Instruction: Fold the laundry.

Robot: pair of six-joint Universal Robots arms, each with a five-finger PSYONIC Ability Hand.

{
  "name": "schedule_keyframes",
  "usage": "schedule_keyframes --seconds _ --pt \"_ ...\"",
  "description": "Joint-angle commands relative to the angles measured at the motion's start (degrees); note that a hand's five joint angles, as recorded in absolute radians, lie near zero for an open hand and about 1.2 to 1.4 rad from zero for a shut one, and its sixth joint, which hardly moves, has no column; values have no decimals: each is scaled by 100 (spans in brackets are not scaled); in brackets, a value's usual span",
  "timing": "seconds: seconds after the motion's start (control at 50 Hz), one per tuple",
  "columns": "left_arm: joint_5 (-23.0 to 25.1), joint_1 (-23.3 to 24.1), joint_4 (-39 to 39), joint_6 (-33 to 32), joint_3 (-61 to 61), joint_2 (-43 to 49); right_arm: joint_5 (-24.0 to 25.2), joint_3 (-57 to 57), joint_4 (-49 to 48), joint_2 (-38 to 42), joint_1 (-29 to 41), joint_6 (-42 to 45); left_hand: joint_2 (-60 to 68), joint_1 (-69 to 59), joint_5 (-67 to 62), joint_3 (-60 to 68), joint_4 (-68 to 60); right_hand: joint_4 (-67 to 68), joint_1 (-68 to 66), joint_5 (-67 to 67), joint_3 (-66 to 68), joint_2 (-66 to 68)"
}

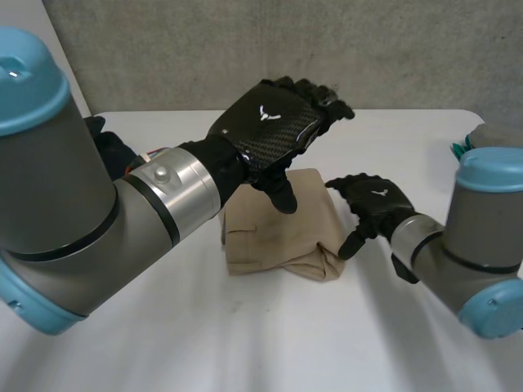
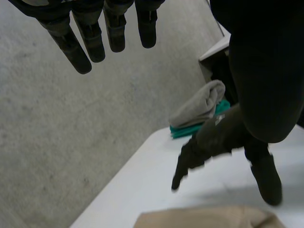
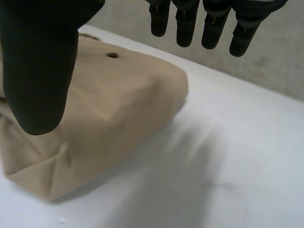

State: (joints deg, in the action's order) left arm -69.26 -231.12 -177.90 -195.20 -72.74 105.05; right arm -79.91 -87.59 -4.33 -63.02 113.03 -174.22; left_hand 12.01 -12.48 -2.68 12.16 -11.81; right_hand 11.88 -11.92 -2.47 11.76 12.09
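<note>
The folded tan garment [image 1: 278, 237] lies as a near-square bundle at the middle of the white table [image 1: 245, 343]. The right hand [image 1: 376, 204], fingers spread and empty, sits just beside its right edge and is the nearer. The left hand [image 1: 270, 122] hangs above it, open and holding nothing.

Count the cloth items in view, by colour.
tan folded garment: 1
grey cloth: 1
teal cloth: 1, lying under the grey one
Total: 3
</note>
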Motion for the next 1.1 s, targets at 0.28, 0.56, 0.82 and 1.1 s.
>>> schedule_keyframes --seconds 0.28,0.56,0.82,1.1 --pt "9 -30 -8 157 6 -125 -1431 155 -2220 1239 1617 2401 -201 248 268 -216 181 -188 192 247 -176 -209" --pt "71 -82 -8 184 6 -117 -1404 594 -2634 1908 1538 2314 -201 248 268 -216 181 -188 192 247 -176 -209" --pt "80 -109 -17 175 14 -55 -1036 867 -2854 2004 1169 1479 -201 248 268 -216 181 6812 -6808 -6753 6824 6791" --pt "89 -328 -17 236 67 -116 -604 1543 -3267 1556 501 1039 -201 248 268 -216 181 6812 -6808 -6753 6824 6791"
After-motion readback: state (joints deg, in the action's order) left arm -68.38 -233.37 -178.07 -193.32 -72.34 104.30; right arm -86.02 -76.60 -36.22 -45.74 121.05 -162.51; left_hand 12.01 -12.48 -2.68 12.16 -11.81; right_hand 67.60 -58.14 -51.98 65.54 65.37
